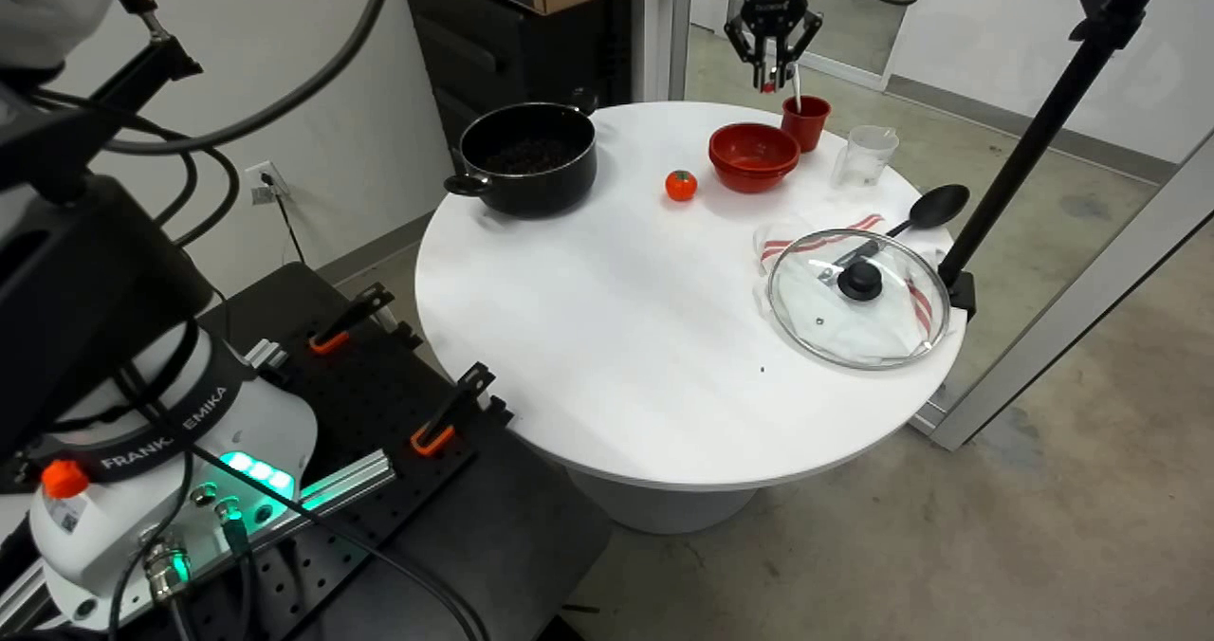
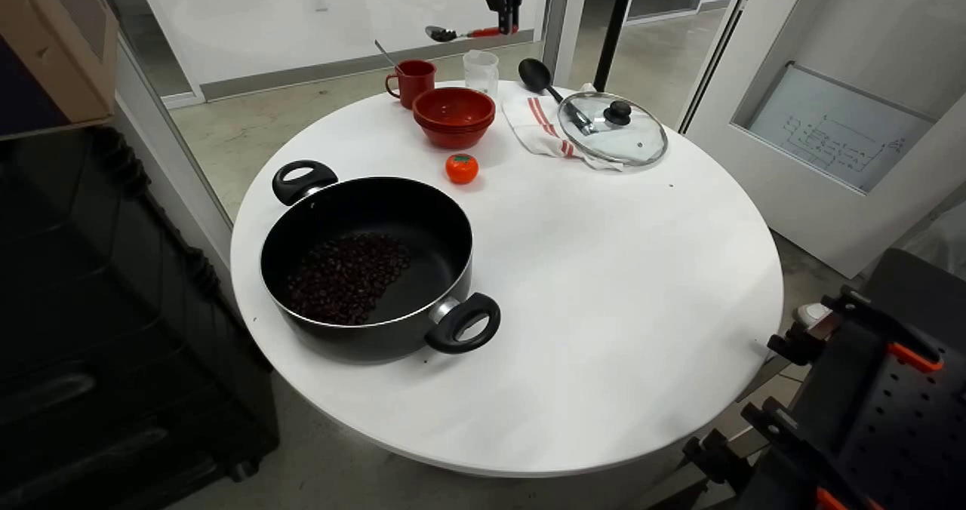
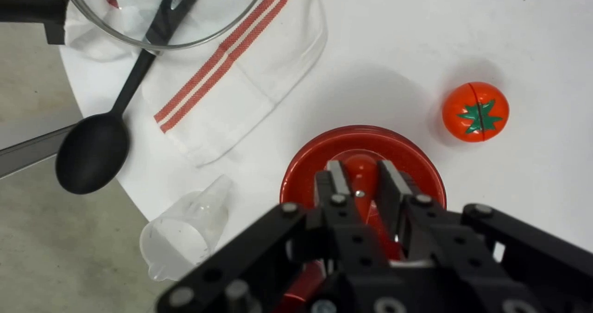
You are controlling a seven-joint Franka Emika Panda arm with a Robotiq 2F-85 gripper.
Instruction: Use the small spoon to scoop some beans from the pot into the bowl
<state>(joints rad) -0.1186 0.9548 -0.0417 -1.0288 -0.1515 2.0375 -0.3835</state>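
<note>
We have the short slim spoon with the red handle and silvery-grey head (image 2: pixel 477 33) in the air: the black two-finger hand (image 3: pixel 362 175) pinches it by the handle, above the round white worktop (image 2: pixel 604 306). Its head looks dark inside in an exterior view; probably loaded, too small to be sure. Our read: delivery leg, tip not yet done.

Doing it well: centre the head, not the hand, over the shallow bright red bowl (image 2: pixel 453 107) (top of a nested pair, by the look). Wrist view has the hand over that bowl but hides the head, which sticks out on the side of the red mug (image 2: pixel 417 87) with a thin grey utensil (image 2: pixel 388 56) in it. So shift first, spoon level, then go low and roll slowly so nothing bounces out. No rim contact: it could twist the handle in our grip.

If the head turns out bare, we want the deep glossy black pot with two side handles (image 2: pixel 430 242) instead; dark brown beans (image 2: pixel 343 284) lie heaped to one side in it, so enter shallow there.

Pose: hand points about straight down, spoon lying roughly horizontal across it. The white arm base (image 1: pixel 156 494) shows in an exterior view; the arm between runs partly out of frame, so elbow clearance we can't judge.
</note>
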